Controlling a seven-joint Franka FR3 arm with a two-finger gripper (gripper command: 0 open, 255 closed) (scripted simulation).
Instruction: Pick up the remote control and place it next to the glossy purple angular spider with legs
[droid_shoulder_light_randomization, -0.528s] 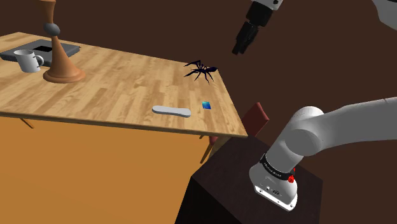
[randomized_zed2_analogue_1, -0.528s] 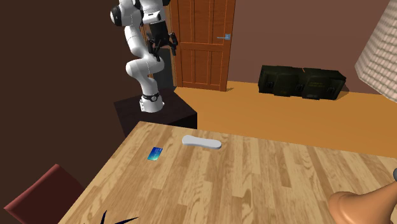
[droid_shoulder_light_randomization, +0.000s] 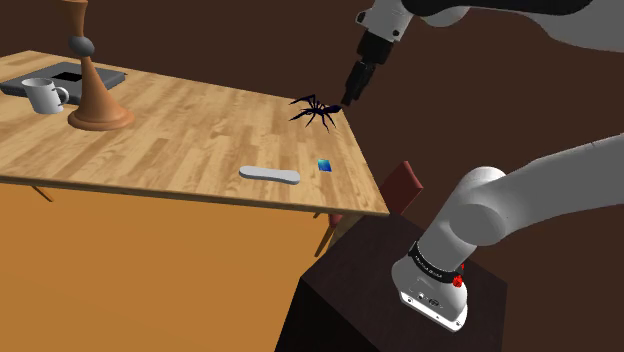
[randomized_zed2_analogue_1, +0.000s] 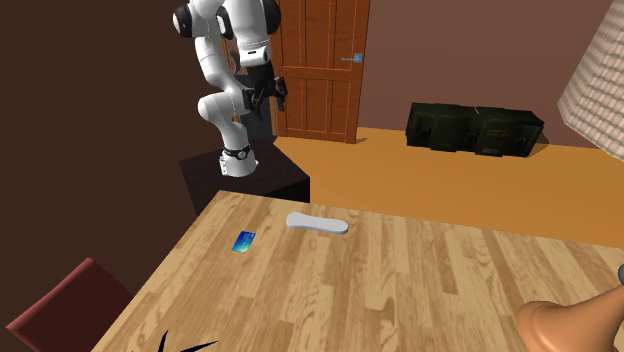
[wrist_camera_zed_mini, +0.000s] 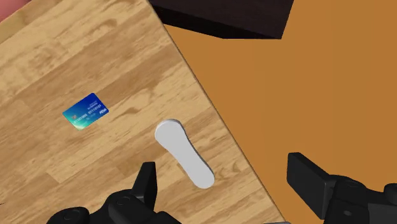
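- the hand (wrist_camera_zed_mini: 226, 181) is spread: in the wrist view its two black fingers stand wide apart and grip nothing.
- the remote control (wrist_camera_zed_mini: 184, 153), a pale, rounded bar, lies flat on the wooden surface (wrist_camera_zed_mini: 76, 57), close to the edge, with orange floor beyond it.
- in the wrist view the remote control sits under the hand. one end reaches in between the two fingers, much nearer one of them, and neither finger touches it.
- a small blue card (wrist_camera_zed_mini: 86, 111) lies near the remote control, apart from it and further in from the edge.
- in the shoulder view the hand (droid_shoulder_light_randomization: 350, 97) hangs in the air above the far corner of the surface (droid_shoulder_light_randomization: 150, 140), with the arm sloping down to it from above.
- there the hand appears just to the right of the dark purple spider (droid_shoulder_light_randomization: 317, 108), which stands on thin angled legs near that corner.
- the remote control (droid_shoulder_light_randomization: 269, 174) lies well apart from the spider, near the front edge, with the card (droid_shoulder_light_randomization: 324, 165) just beside it.
- at the far left of the surface stand a white mug (droid_shoulder_light_randomization: 43, 95) and a tall wooden ornament (droid_shoulder_light_randomization: 95, 100).
- in the second exterior view the hand (randomized_zed2_analogue_1: 272, 90) is raised in front of a brown door (randomized_zed2_analogue_1: 320, 60), well above the remote control (randomized_zed2_analogue_1: 317, 223).
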